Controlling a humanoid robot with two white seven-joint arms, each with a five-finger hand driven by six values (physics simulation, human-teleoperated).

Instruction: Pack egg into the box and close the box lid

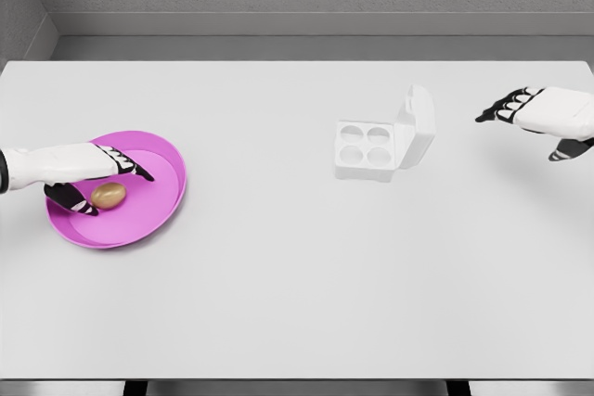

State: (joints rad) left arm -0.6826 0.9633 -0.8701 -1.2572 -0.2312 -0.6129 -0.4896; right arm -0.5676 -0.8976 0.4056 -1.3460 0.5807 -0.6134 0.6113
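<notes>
A brown egg (109, 195) is seen lying in a pink plate (158, 201) at the left of the white table (297, 294). The left hand (93, 178) is placed over the plate, its fingers curved around the egg. The white box (376, 147) stands well apart, lid raised, four cups bare. The right hand (543, 116) is held open above the table beyond it

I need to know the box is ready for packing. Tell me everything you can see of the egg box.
The egg box is a small white carton, plastic-looking, with four round cups in a two-by-two tray, all empty. Its hinged lid stands open, raised on the tray's right side. It sits flat on the white table, right of centre. Nothing touches it: the right hand hovers off to its right, apart from it.
</notes>
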